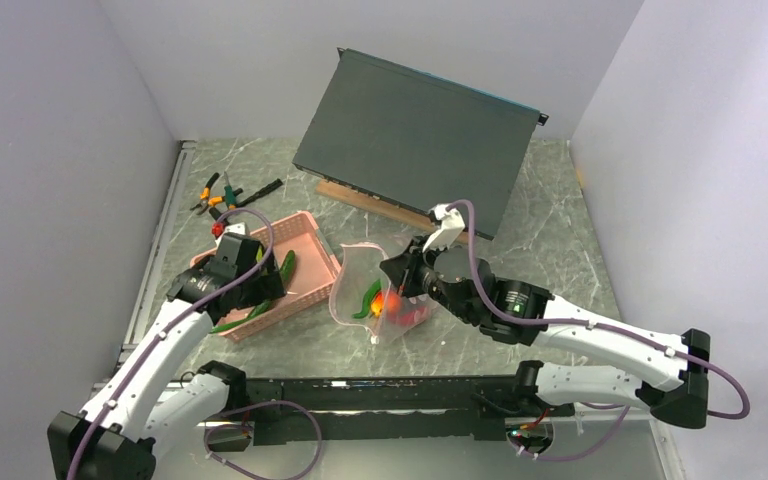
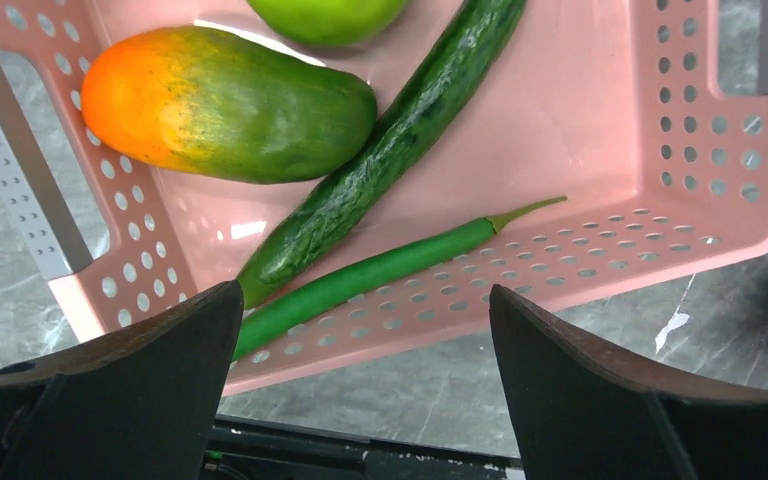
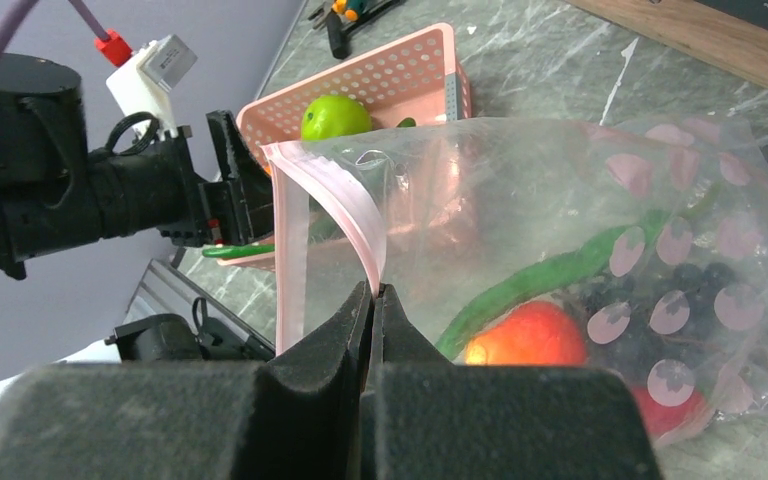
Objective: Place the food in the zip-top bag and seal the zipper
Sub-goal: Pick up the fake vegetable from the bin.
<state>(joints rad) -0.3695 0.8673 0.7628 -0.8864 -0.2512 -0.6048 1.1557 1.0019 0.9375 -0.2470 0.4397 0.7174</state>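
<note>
White arms [image 1: 155, 350], black joints [image 1: 505, 300], purple cables [image 1: 473, 245]

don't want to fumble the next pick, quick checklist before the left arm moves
1. Right claw shut on zipper: ok.
2. Bag mouth held open: ok.
3. Left claw open over basket: ok.
4. One piece alone under left claw: not ok, pepper and cucumber tip both there.
5. All food bagged: not ok, mango and apple lie in basket.
6. Room in bag: cannot tell.

Bright, even overhead light, soft shadows, white glare on the basket [image 2: 580, 110], blurry near foreground.
</note>
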